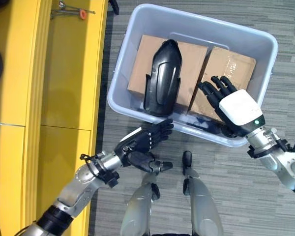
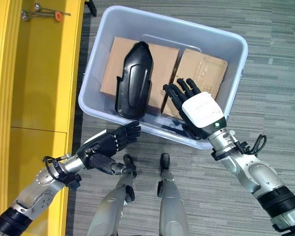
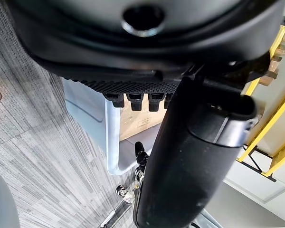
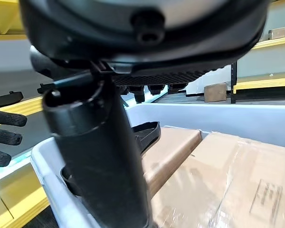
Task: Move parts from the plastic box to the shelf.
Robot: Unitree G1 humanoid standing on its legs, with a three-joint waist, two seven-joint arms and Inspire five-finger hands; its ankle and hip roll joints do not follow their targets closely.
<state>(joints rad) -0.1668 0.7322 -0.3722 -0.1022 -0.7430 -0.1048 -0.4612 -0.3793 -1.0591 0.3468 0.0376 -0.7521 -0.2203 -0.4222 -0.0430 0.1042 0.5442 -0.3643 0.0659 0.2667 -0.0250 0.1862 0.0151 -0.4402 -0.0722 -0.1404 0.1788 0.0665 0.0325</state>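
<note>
Both hands empty, fingers loose: left hand (image 1: 146, 141) outside plastic box (image 1: 265, 44), right hand (image 1: 231, 104) over cardboard. Black part (image 1: 162, 78) looks rigid, light, slick; grip its side edge.

Black part (image 1: 162, 77) lies atop cardboard boxes (image 1: 226, 78) in plastic box (image 1: 137, 29); yellow shelf (image 1: 64, 98) beside.

Pale blue plastic box (image 1: 265, 44), black part (image 1: 162, 76), yellow shelf (image 1: 64, 73).
</note>
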